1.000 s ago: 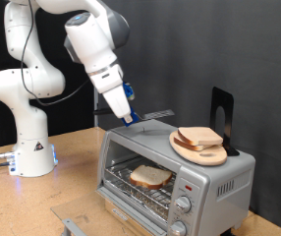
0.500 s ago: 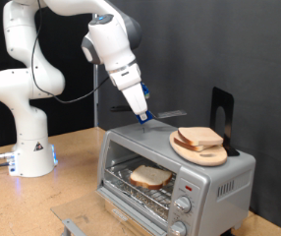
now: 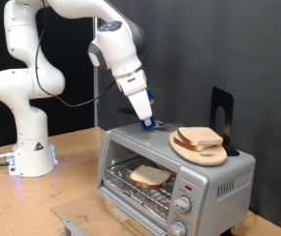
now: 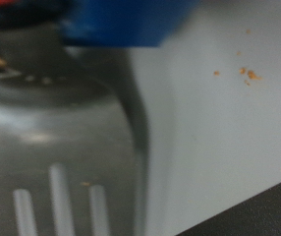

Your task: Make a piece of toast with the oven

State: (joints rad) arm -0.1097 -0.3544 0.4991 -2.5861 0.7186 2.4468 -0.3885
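Observation:
The silver oven (image 3: 219, 182) stands at the exterior view's lower right. One piece of toast (image 3: 150, 177), pale with a tan crust, lies on the wire rack inside it. Two more slices (image 3: 199, 137) rest on a round wooden plate (image 3: 185, 149) on the oven's roof. My gripper (image 3: 148, 123), with blue fingers (image 4: 121, 20), hangs point-down just over the roof's back edge. It is a short way to the exterior view's left of the plate. A slotted metal spatula lies on the roof by its fingers. The blurred wrist view shows the grey roof (image 4: 219, 118) and the spatula's slotted blade (image 4: 62, 206) close up.
A flat black metal stand (image 3: 221, 113) rises behind the plate on the oven. The robot's white base (image 3: 28, 147) stands on the wooden table (image 3: 72, 187) at the exterior view's left. Two knobs (image 3: 183, 205) sit on the oven's front.
The arm has swung to the exterior view's right along the oven's roof and dipped slightly, bringing the gripper closer to the plate. The slices and the oven have not moved.

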